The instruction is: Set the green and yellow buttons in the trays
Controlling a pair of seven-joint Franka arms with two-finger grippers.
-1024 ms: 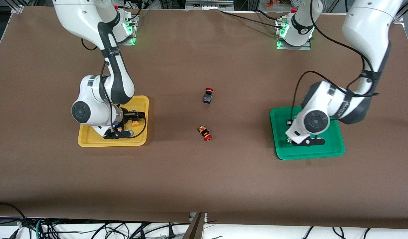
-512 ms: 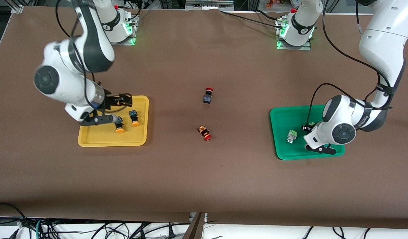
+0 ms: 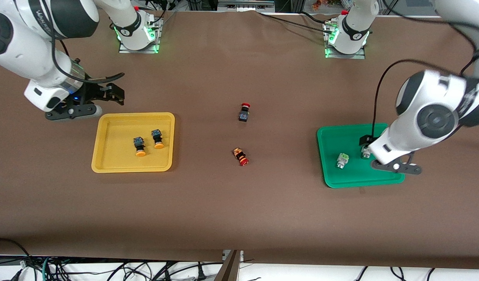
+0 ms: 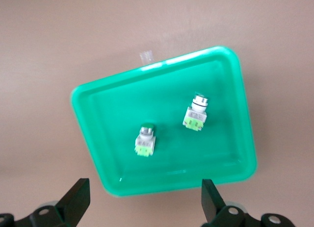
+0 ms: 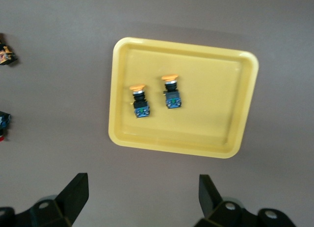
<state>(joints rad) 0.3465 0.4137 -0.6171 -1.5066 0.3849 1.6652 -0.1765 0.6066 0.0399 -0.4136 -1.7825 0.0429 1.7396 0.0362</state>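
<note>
Two yellow buttons (image 3: 139,146) (image 3: 157,139) lie side by side in the yellow tray (image 3: 114,158). Two pale green buttons (image 3: 342,160) (image 3: 366,152) lie in the green tray (image 3: 356,176). My right gripper (image 3: 93,102) is open and empty, raised over the table beside the yellow tray's edge nearest the bases. My left gripper (image 3: 382,155) is open and empty, raised over the green tray's end nearest the table edge. The right wrist view shows its gripper (image 5: 142,195), the yellow tray (image 5: 216,119) and both yellow buttons (image 5: 139,99). The left wrist view shows its gripper (image 4: 143,200), the green tray (image 4: 108,119) and both green buttons (image 4: 145,141).
Two red-capped switches lie on the brown table between the trays, one (image 3: 244,112) farther from the front camera and one (image 3: 240,155) nearer. They also show at the edge of the right wrist view (image 5: 6,55).
Both grippers have risen out of their trays and drawn away, the right toward its end of the table, the left toward its own. The buttons stay in the trays.
</note>
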